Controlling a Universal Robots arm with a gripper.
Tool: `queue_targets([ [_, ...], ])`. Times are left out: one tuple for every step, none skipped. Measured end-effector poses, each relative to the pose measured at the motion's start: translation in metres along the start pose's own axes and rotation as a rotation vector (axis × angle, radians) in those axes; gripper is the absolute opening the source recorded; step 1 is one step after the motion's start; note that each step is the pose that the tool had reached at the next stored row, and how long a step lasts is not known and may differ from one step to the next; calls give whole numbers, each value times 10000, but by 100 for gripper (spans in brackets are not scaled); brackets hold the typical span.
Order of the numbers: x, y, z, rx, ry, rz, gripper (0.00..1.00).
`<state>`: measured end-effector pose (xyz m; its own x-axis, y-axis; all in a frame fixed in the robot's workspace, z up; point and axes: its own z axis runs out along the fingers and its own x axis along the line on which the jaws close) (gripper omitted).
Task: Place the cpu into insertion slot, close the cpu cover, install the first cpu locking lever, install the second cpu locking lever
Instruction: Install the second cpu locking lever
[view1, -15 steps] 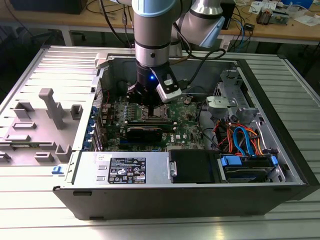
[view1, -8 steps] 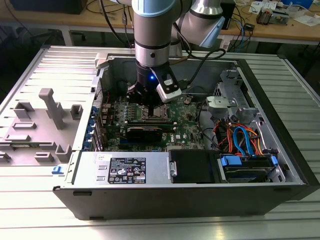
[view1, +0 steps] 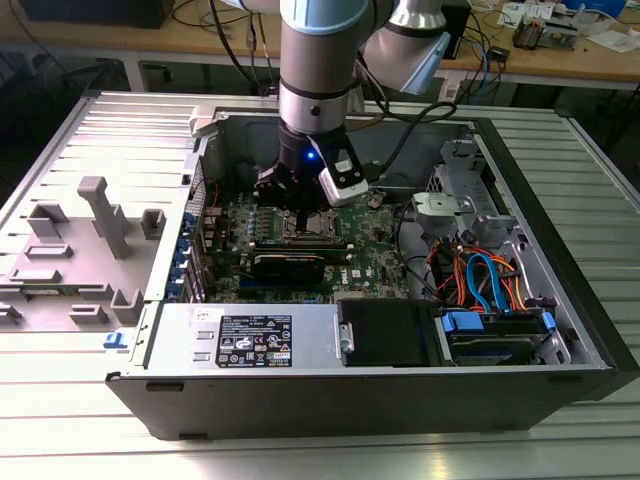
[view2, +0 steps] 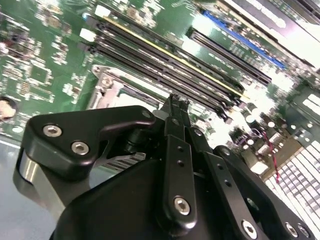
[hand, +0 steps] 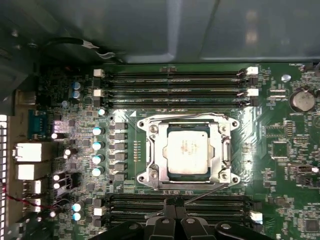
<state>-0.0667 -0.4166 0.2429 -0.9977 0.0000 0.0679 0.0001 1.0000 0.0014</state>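
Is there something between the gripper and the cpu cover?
Nothing visible. In the first wrist view the gripper sits beside the cpu cover, which lies closed over the cpu, with only bare board and memory slots between.

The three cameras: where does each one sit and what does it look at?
Exterior view: off the arm, looking down into the open computer case; arm and pincer show.
First wrist view: on the arm, facing the cpu under the cpu cover; pincer tips show.
Second wrist view: behind the pincer, facing the motherboard.
Both wrist views share the memory slots.
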Motion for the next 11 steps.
queue_targets([
  [-3,-1,6,-1,66,-1,11],
  [-5,-2,13,-1,85,0,11],
  [-6,-5,27,-1,93,2,11],
  [-9,-7,36,-1,100,0,11],
  [-12,-18,42,-1,115,0,11],
  [-14,-29,42,-2,120,0,11],
  [-19,-38,42,-7,124,0,11],
  [-24,-42,43,-12,125,0,11],
  [-27,-44,45,-22,125,-2,11],
  [-27,-48,46,-41,126,-5,11],
  [-27,-50,46,-67,129,-13,11],
])
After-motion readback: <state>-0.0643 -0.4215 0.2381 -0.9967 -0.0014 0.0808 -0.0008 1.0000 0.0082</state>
